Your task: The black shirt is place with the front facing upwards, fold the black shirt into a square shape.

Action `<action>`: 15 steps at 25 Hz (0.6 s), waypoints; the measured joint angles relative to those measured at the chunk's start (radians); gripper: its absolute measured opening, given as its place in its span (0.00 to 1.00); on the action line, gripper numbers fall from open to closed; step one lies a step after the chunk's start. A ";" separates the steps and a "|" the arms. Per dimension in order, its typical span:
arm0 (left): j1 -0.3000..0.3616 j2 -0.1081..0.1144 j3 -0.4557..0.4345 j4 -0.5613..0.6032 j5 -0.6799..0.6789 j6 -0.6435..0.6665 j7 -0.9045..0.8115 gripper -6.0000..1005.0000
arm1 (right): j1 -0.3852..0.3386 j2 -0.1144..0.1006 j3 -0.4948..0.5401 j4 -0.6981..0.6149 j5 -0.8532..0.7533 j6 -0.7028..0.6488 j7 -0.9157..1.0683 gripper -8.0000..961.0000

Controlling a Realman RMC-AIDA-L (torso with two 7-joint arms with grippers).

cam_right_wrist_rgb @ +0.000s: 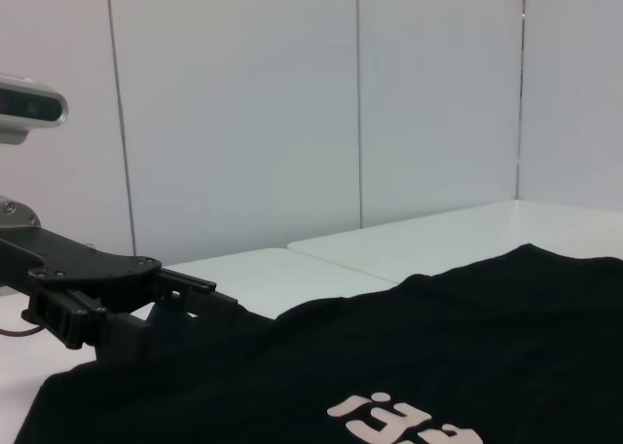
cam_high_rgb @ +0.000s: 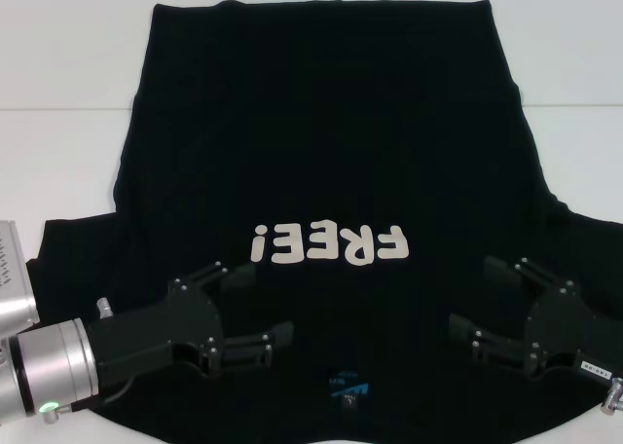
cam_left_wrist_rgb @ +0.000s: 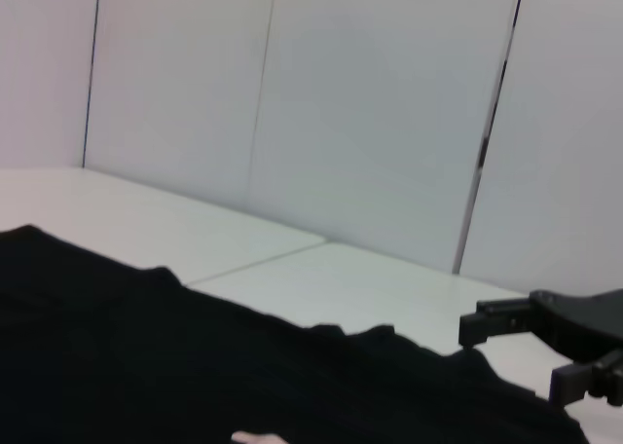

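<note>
We see the white tabletop [cam_high_rgb: 58,64] almost covered by the black shirt [cam_high_rgb: 321,142], which lies spread flat with its front up, its hem toward the far edge and its collar at the near edge, the sleeves reaching out toward the left and right edges. Our left gripper [cam_high_rgb: 261,303] sits over the shirt near the left sleeve, close to the near edge, its fingers spread wide with nothing between them; whether the tips touch the cloth we cannot tell. Our right gripper [cam_high_rgb: 477,296] mirrors it over the shirt near the right sleeve, fingers likewise parted wide and holding nothing. Across the chest, cream block letters [cam_high_rgb: 329,243] spell "FREE!", reading upside down from the head view, between the two grippers and a little farther from the near edge. A small blue neck label [cam_high_rgb: 348,388] shows inside the collar, its print too small to read
</note>
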 joint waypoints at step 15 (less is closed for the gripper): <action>0.004 0.000 -0.001 0.000 -0.039 0.002 -0.014 0.94 | 0.016 0.000 0.004 0.001 0.005 -0.008 0.000 0.97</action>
